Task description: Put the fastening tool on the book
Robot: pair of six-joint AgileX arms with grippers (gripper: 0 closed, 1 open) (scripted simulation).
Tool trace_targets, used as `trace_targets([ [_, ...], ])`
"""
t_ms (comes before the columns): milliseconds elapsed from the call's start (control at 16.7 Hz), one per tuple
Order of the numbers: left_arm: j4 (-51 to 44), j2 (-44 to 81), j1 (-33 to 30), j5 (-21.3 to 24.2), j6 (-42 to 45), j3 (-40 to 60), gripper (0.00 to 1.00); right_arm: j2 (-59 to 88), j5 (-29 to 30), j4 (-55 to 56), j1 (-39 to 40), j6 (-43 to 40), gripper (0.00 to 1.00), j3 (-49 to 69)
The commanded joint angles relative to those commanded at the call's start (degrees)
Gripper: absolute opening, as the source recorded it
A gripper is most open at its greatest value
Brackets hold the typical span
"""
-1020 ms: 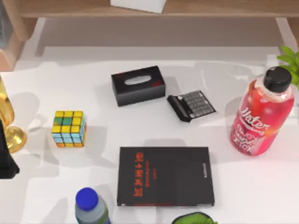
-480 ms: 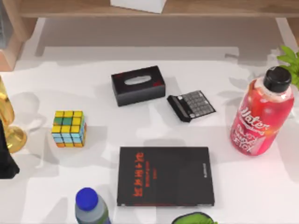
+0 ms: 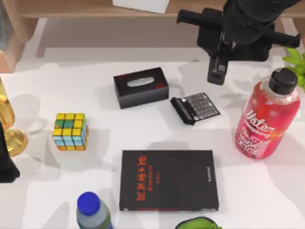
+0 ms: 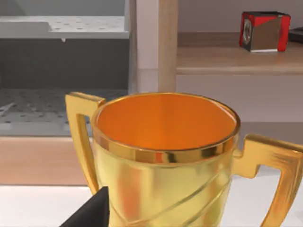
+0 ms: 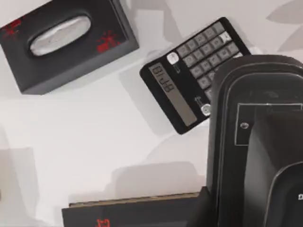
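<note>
The book [image 3: 169,180] is a wide flat black one with red characters, lying at the front middle of the table; its far edge [image 5: 137,210] shows in the right wrist view. The fastening tool is a black stapler [image 3: 217,67] that hangs in the air under my right gripper [image 3: 220,47], which is shut on it, above the table's back right and just behind the calculator [image 3: 195,108]. Seen from the right wrist, the stapler [image 5: 255,142] covers much of the picture. My left arm [image 3: 5,162] is parked at the left edge.
A black tissue box [image 3: 141,87] lies behind the book. A colour cube [image 3: 70,131] sits left, a gold trophy [image 4: 165,156] at the far left. A red drink bottle [image 3: 267,117] stands right, a blue-capped bottle [image 3: 91,210] front left, a green thing [image 3: 198,223] at the front edge.
My right arm has come into the top view at the back right, carrying the stapler. Nothing on the table has moved.
</note>
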Motion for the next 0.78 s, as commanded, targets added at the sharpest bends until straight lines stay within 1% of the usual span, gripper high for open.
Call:
trace_targets([
  [240, 0.0, 0.0, 0.0, 0.0, 0.0, 0.0, 1.0, 4.6, -1.2, 4.4, 9.7, 4.3, 0.0, -9.0],
  [420, 0.0, 0.0, 0.0, 0.0, 0.0, 0.0, 1.0, 7.6, -1.8, 6.8, 14.8, 6.8, 0.0, -14.3],
  [600, 0.0, 0.0, 0.0, 0.0, 0.0, 0.0, 1.0, 9.1, -2.0, 7.9, 17.2, 8.4, 0.0, -16.8],
  [780, 0.0, 0.0, 0.0, 0.0, 0.0, 0.0, 1.0, 9.1, -2.0, 7.9, 17.2, 8.5, 0.0, -16.8],
])
